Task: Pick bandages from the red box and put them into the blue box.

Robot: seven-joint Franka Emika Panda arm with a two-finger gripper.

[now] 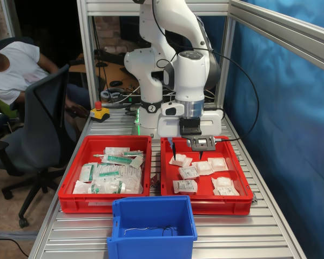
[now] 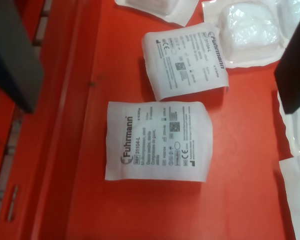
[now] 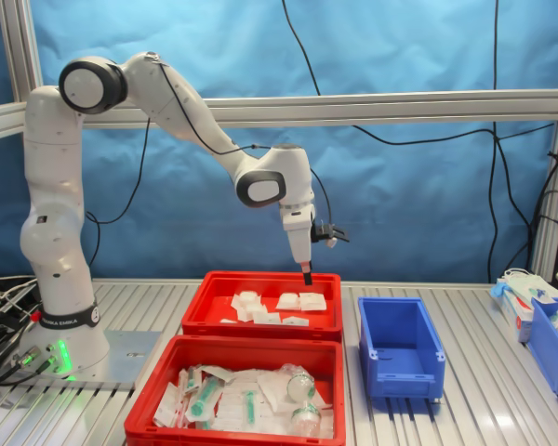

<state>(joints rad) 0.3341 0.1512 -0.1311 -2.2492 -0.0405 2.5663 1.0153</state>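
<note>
A: The gripper [image 1: 186, 149] hangs over the red box [image 1: 245, 190] with its two dark fingers spread apart and nothing between them. In the wrist view the fingers [image 2: 12, 55] sit at either edge of the frame, clear of the packets.

B: And the bandages [image 1: 203, 172]?

A: All inside the red box, lying flat on its floor. In the first exterior view they run from one under the gripper, across a loose cluster in the middle, to a pair near the box's front wall on the first exterior view's right. They are small white squares, slightly puffy.

B: Any print?

A: Yes. The wrist view shows one packet [image 2: 157, 141] with grey lettering reading "Fuhrmann" and a small square code, another just beside it tilted, and a clear-fronted one past that with white gauze showing.

B: What else is near the red box?

A: A second red tray [image 1: 73, 189] stands just beside it, on the first exterior view's left, heaped with longer packets [image 1: 112, 171], some holding syringes with green plungers. The blue box [image 1: 152, 225] stands in front of the gap between the two trays, close to both. A yellow unit with a red button [image 1: 99, 112] sits beyond the second tray, beside the arm's base [image 1: 148, 121].

B: Anything blocking the bandages?

A: Only the red box's low walls around them; the packets lie open from above.
</note>
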